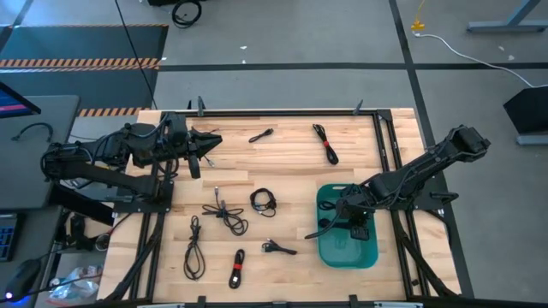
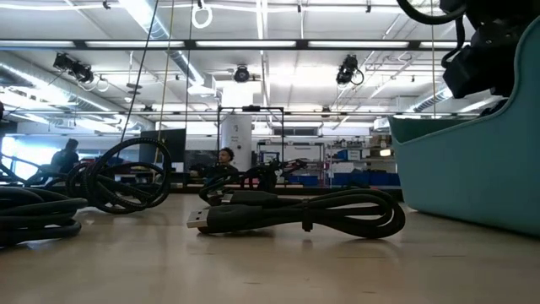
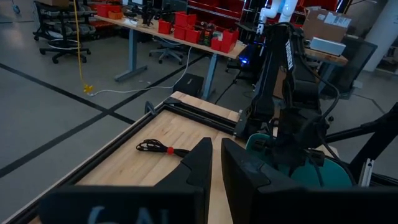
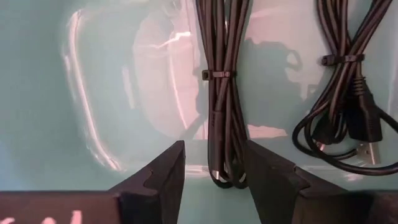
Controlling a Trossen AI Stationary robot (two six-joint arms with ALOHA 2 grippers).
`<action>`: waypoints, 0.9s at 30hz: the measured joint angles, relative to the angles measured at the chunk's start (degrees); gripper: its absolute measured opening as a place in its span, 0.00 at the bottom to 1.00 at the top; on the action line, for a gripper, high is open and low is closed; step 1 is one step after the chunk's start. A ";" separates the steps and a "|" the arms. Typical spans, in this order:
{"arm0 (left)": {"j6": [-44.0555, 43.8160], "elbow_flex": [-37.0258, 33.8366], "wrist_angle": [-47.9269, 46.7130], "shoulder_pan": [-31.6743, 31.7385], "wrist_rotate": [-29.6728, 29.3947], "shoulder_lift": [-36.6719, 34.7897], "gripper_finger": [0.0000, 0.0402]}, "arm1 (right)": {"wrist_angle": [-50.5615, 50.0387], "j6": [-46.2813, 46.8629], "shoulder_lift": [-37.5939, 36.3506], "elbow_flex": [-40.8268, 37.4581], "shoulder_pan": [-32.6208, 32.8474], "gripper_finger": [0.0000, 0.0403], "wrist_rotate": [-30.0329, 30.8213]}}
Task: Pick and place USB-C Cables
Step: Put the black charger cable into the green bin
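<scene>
Reaching down into the teal tub [image 1: 327,248] at the worktop's [image 1: 291,171] near right, the right hand [image 4: 211,163] is seen released, fingers parted above two tied cables [image 4: 219,93] on the tub floor. Eight more cables [image 1: 224,214] are counted on the worktop. The left hand [image 3: 216,163], at the far left, is nearly clenched and empty.

A: What colour is the tabletop [image 1: 282,171]?
B: Pale wood grain, edged by a black frame [image 1: 390,145]. The USB-C cables [image 1: 224,214] are black; one cable [image 1: 237,269] at lower centre carries a red band.
A: And the tub [image 1: 330,248]?
B: Teal, glossy inside. At the upper left, the floor tape [image 1: 81,62] is striped orange and black.
</scene>
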 joint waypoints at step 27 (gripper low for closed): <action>0.11 0.00 -0.68 0.00 0.02 0.01 0.10 | 20.25 12.21 0.00 3.04 -5.40 0.42 -9.92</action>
